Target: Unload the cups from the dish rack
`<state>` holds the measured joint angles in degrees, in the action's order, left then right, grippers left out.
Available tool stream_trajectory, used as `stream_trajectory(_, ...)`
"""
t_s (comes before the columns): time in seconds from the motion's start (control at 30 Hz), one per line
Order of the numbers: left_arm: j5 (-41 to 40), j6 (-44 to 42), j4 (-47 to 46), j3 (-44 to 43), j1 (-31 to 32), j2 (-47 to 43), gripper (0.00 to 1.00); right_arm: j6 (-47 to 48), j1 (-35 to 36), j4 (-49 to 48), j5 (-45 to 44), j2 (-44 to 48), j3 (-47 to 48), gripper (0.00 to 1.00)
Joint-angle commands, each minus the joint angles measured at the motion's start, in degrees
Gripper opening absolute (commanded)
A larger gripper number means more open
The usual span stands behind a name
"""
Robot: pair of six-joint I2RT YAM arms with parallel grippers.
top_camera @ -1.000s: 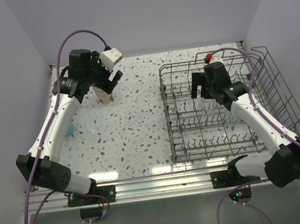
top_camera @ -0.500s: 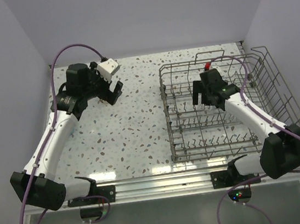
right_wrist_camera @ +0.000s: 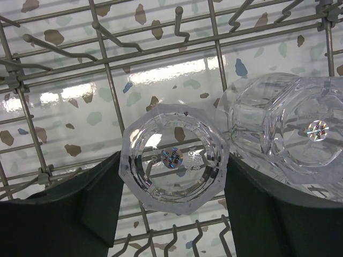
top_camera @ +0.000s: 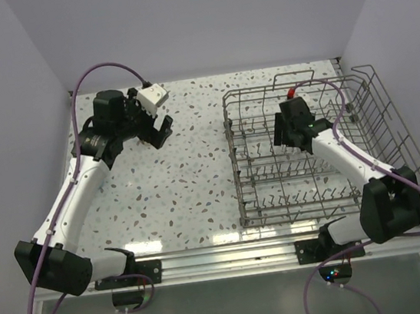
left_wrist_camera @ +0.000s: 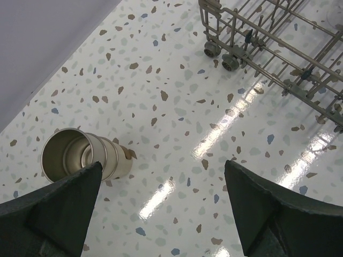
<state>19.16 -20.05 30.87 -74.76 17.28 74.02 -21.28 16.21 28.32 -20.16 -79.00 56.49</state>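
White arm links (top_camera: pixel 82 181) join bulky black joints (top_camera: pixel 53 263), purple cables (top_camera: pixel 105 65) loop along both arms, and one wrist bears a white box (top_camera: pixel 154 96).

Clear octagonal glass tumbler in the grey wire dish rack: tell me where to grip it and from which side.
Take the clear octagonal glass tumbler across two opposite flat facets, from straight above: its octagonal end faces the right gripper, whose fingers already grip it. The neighbouring clear glass crowds one side.
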Motion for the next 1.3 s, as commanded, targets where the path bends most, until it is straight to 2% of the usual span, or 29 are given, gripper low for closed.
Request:
stream_trajectory(0.0, 1.93, 1.07, -2.57, -0.12, 0.04, -1.07, 0.99, 1.32, -0.39, -1.60, -1.98, 0.69, -0.15, 0.31)
stream_trajectory(0.07, 2.29, 1.16, -2.40, -0.12, 0.04, -1.16, 0.99, 2.03, -0.30, -0.02, -2.33, 2.26, 1.25, 0.19)
stream_trajectory(0.17, 3.69, 1.07, -2.48, -0.12, -0.22, -0.98, 0.98, 3.87, -0.39, 1.91, -3.04, 5.95, 3.53, 0.13)
stream_trajectory(0.37, 15.54, 2.65, -5.03, -0.65, -6.27, -0.45, 0.97, 6.68, -0.21, 4.91, 0.55, 11.67, 10.56, 0.12)
stream_trajectory(0.47, 26.16, 3.00, -5.56, -1.44, -10.40, 0.07, 0.96, 7.65, -0.21, 2.55, 7.92, 14.92, 14.25, 0.12)
stream_trajectory(0.53, 38.02, 1.95, -4.95, -2.49, -12.87, 1.12, 0.94, 6.43, -0.21, -1.40, 14.51, 17.47, 15.40, 0.12)
stream_trajectory(0.57, 42.15, 1.77, -4.77, -2.84, -15.75, 1.56, 0.92, 5.47, -0.21, -6.38, 20.98, 18.00, 15.58, 0.12)
stream_trajectory(0.6, 50.19, 3.08, -5.73, -3.02, -17.18, 2.70, 0.90, 2.59, -0.21, -9.04, 24.26, 18.27, 15.76, 0.11)
stream_trajectory(0.67, 58.15, 5.10, -7.14, -2.93, -20.69, 3.85, 0.84, -1.11, -0.12, -17.47, 33.46, 17.57, 15.67, 0.11)
stream_trajectory(0.7, 62.97, 6.59, -7.49, -3.02, -20.88, 4.72, 0.82, -5.92, 0.05, -20.90, 35.78, 17.13, 15.23, 0.10)
stream_trajectory(0.77, 64.68, 6.17, -6.88, -2.85, -20.88, 4.91, 0.80, -10.69, 1.01, -31.41, 39.48, 14.94, 13.30, 0.07)
stream_trajectory(0.87, 66.54, 6.86, -8.54, -1.27, -20.88, 3.15, 0.81, -14.67, 6.19, -40.23, 40.73, 11.08, 12.42, 0.06)
stream_trajectory(0.9, 66.71, 9.57, -11.51, -0.22, -20.88, 1.93, 0.82, -14.76, 9.69, -41.57, 40.12, 10.19, 12.68, 0.07)
stream_trajectory(0.97, 66.71, 13.96, -16.17, 1.28, -20.97, 0.61, 0.83, -16.07, 12.26, -47.36, 41.16, 7.13, 13.03, 0.08)
stream_trajectory(1.07, 66.71, 27.31, -29.69, 5.05, -20.88, -1.77, 0.84, -21.43, 15.25, -54.67, 44.42, 3.61, 13.56, 0.08)
stream_trajectory(1.1, 66.54, 34.14, -37.91, 6.89, -20.88, -2.73, 0.84, -22.92, 15.69, -55.55, 44.42, 2.90, 13.73, 0.08)
stream_trajectory(1.23, 65.75, 44.46, -48.78, 8.93, -20.62, -3.62, 0.85, -23.46, 17.89, -58.19, 43.72, 1.13, 14.00, 0.08)
stream_trajectory(1.27, 65.40, 44.84, -49.24, 8.84, -20.53, -3.71, 0.85, -23.72, 18.33, -58.46, 43.63, 0.78, 13.91, 0.08)
